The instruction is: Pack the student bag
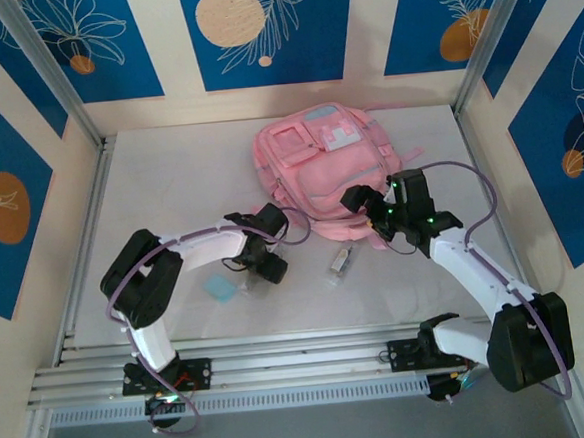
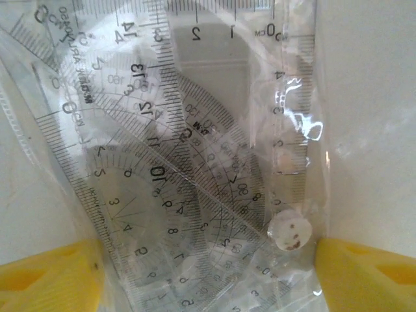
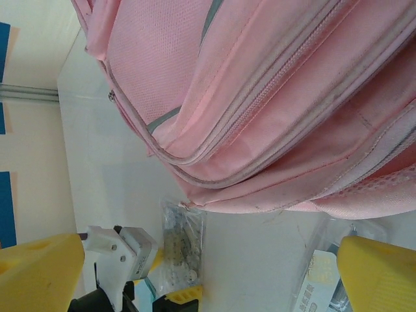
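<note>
mostly, left pincer [image 1: 259,271] (overhead) hides ruler packet [image 2: 195,162].

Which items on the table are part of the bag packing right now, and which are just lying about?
In the job: student bag; clear ruler-and-protractor packet, straddled by the open left gripper.
Lying about, likely to be packed later: light blue flat item; small clear packet near the bag.
</note>
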{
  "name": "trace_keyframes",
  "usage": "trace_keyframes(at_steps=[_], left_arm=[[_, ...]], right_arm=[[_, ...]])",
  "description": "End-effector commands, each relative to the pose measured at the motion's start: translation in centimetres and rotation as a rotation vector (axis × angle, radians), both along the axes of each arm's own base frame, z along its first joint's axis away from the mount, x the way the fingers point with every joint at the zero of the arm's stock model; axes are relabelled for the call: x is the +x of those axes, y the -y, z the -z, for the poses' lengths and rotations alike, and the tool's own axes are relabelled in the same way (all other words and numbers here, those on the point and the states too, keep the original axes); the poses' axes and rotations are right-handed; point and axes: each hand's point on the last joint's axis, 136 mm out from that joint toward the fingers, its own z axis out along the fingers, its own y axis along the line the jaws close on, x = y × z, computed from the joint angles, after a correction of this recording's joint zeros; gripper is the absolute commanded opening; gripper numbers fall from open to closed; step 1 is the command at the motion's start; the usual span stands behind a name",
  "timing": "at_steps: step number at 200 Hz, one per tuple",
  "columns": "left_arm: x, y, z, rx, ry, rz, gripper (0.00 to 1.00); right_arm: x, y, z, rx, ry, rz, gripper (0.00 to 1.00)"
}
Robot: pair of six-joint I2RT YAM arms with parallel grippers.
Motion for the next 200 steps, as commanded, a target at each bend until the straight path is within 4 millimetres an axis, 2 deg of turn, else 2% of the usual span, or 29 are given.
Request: trace_keyframes(at_steps=[1, 35, 72, 131, 167, 200], left_arm=[[-2.1, -0.3, 3.4, 0.034, -0.098, 0.017, 0.75], [-1.3, -0.3, 1.7, 0.026, -0.055, 0.016, 0.69], [-0.2, 1.0, -1.1, -0.034, -0.006, 0.024, 0.48], [0.4, 1.7, -2.0, -0.05, -0.009, 0.018, 0.27], [1.3, 1.8, -4.5, -0.089, 0.031, 0.01, 0.26], [2.4, 2.5, -7.7, -0.198, 0.061, 0.006, 0.26]], right_arm=[[-0.3, 0.5, 0.0, 0.001, 0.003, 0.019, 1.0], [-0.2, 0.1, -0.1, 0.013, 0.01, 0.003, 1.0], [0.0, -0.2, -0.2, 0.015, 0.014, -0.003, 1.0], [-0.1, -0.1, -0.2, 0.01, 0.01, -0.008, 1.0], [0.0, -0.8, -0.6, 0.02, 0.033, -0.042, 1.0], [-0.2, -3.2, -1.3, 0.063, 0.09, -0.174, 1.0]])
